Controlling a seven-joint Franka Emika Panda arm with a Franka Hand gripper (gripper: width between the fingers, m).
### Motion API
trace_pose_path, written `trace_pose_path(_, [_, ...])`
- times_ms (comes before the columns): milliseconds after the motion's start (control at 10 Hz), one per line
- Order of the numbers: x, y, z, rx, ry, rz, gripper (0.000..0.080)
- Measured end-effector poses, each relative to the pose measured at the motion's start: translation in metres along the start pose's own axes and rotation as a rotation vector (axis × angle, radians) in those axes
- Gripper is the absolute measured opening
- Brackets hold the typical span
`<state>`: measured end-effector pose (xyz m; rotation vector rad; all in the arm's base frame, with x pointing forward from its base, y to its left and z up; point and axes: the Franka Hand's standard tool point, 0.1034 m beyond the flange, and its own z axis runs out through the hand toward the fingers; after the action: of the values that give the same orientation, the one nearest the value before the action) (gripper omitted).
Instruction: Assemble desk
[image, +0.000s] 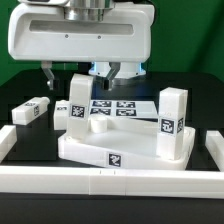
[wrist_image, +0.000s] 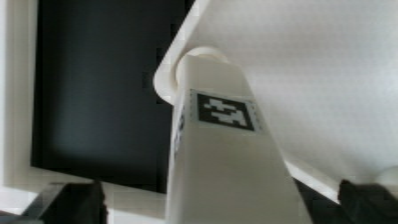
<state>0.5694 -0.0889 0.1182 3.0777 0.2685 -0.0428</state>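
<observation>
Closest in the exterior view is the long white rail (image: 100, 183) along the bottom of the frame. Both its ends are cut off by the edges. Just behind it, in the lower middle, the white desk tray (image: 115, 152) lies flat on the black tabletop (image: 35, 137). The left leg (image: 78, 102) stands up on the tray, and the right leg (image: 172, 122) stands up at its other end. A small white lump (image: 100, 125) between them is hard to make out. The loose leg (image: 33, 112) lies by itself at the middle left. The marker board (image: 118, 108) is partly hidden behind the standing legs.

The big white arm (image: 80, 30) is cut off at the top of the frame. Its dark fingers (image: 48, 74) are wide apart, one on each side of the left leg's top, and they squeeze nothing.

The wrist view is blurry. A leg (wrist_image: 222, 160) fills the middle and is cut off at the bottom. The fingers (wrist_image: 68, 202) peek in at the lower corners.

Most parts have a black-and-white square tag (wrist_image: 222, 110). The tags show blocky shapes, too small to read as words.
</observation>
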Motion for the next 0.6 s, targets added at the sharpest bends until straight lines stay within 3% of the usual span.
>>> trace_pose_path(100, [-0.0015, -0.0008, 0.0019, 0.0, 0.0, -0.007, 0.0546])
trace_pose_path(200, [-0.0015, -0.0008, 0.002, 0.0, -0.001, -0.007, 0.0546])
trace_pose_path(300, [-0.0015, -0.0009, 0.0022, 0.0, -0.001, -0.007, 0.0365])
trace_pose_path(400, [-0.0015, -0.0008, 0.0022, 0.0, -0.001, -0.007, 0.0365])
trace_pose_path(500, [-0.0015, -0.0008, 0.0022, 0.0, -0.001, -0.007, 0.0288])
trace_pose_path(600, [-0.0015, -0.0009, 0.0022, 0.0, -0.001, -0.001, 0.0288])
